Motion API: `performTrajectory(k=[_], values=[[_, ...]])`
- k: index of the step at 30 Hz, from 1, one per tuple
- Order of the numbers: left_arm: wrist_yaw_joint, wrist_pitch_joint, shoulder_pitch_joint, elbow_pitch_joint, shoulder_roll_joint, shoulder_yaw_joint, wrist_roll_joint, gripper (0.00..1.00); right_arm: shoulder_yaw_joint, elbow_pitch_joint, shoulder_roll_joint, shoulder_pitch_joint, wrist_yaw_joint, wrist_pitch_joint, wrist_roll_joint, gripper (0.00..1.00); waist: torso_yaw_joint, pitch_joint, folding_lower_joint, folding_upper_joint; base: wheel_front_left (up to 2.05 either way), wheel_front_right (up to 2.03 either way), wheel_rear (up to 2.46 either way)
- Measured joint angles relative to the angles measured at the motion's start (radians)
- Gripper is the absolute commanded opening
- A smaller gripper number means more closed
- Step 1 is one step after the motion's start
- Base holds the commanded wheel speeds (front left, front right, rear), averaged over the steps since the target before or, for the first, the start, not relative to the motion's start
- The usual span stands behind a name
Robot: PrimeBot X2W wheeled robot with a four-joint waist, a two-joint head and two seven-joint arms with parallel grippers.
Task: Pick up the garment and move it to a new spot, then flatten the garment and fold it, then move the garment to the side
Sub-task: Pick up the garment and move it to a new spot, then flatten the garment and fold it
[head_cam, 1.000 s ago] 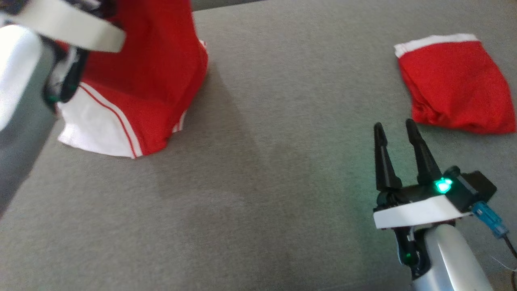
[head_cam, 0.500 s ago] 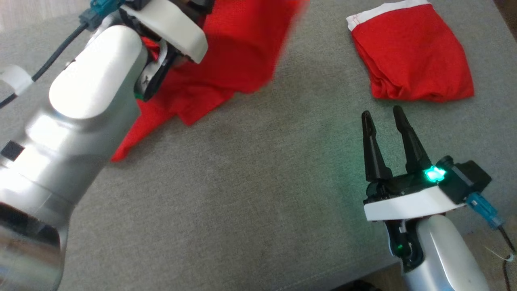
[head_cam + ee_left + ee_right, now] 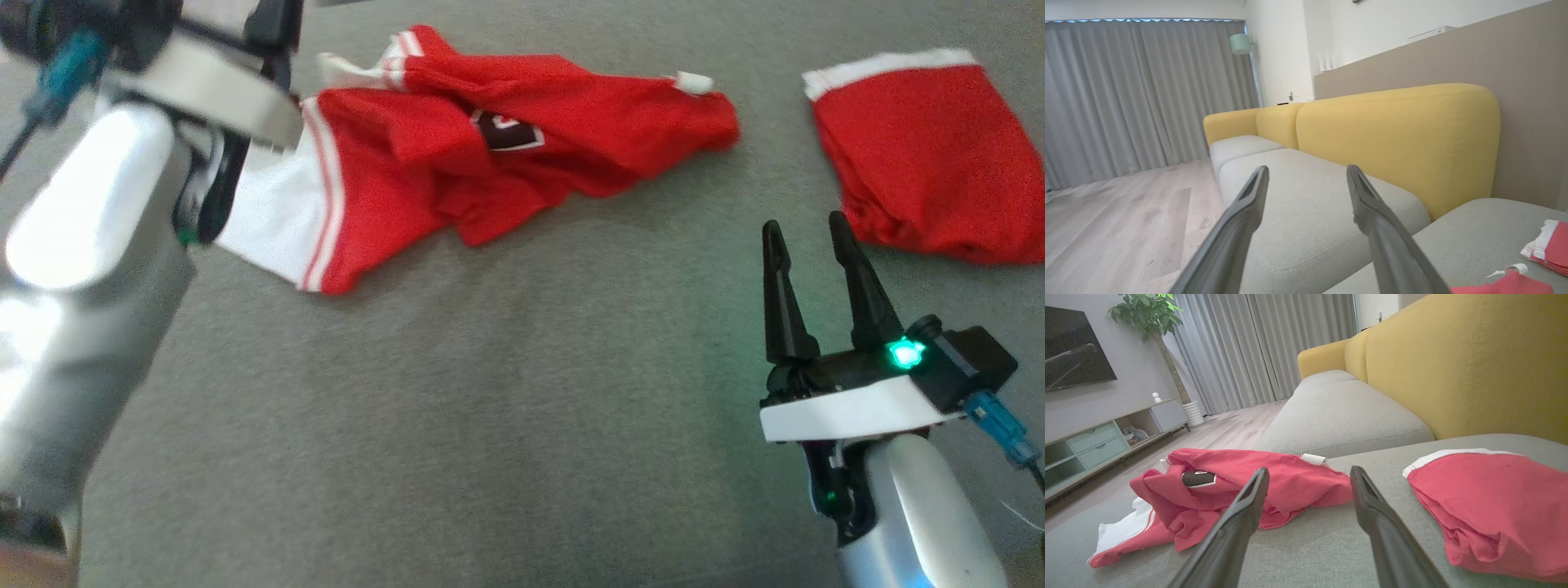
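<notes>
The crumpled red-and-white garment point(image 3: 490, 155) lies loose on the far left of the grey sofa seat point(image 3: 490, 408), the left claw point(image 3: 1306, 173) spread empty at its left end and the right claw point(image 3: 804, 227), also spread empty, hovering near right, probably poised for flattening.

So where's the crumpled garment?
The crumpled garment lies upper left in the head view on the grey cushion, beside the left gripper, left of the folded garment.

A grey fabric sofa seat point(image 3: 490, 392) carries a crumpled red-and-white jersey garment point(image 3: 506, 155); well apart lies a white-hemmed folded red cloth point(image 3: 922, 155).
</notes>
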Motion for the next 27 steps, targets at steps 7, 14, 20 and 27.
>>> performTrajectory(k=[7, 14, 20, 27], values=[[0.074, -0.001, 0.289, -0.199, 0.033, 0.146, 0.0, 1.0, -0.042, 0.01, 0.0, 0.029, 0.0, 0.0, -0.042, 1.0, 0.1, -0.059, 0.0, 0.0, 0.0, 0.0, 0.0], [0.124, -0.001, 0.628, -0.347, -0.01, 0.273, 0.01, 1.0, -0.053, 0.02, 0.0, 0.072, 0.0, 0.0, -0.047, 1.0, 0.164, -0.125, -0.0002, 0.0, 0.0, 0.0, 0.0], [0.135, -0.001, 0.869, -0.426, -0.122, 0.381, 0.084, 1.0, -0.054, 0.032, 0.0, 0.123, 0.0, 0.0, -0.048, 1.0, 0.217, -0.171, -0.0003, 0.0, 0.0, 0.0, 0.0], [0.052, -0.001, 0.943, -0.428, -0.219, 0.481, 0.182, 1.0, -0.052, 0.035, 0.0, 0.128, 0.0, 0.0, -0.072, 1.0, 0.257, -0.171, -0.0001, 0.0001, 0.0, 0.0, 0.0]])
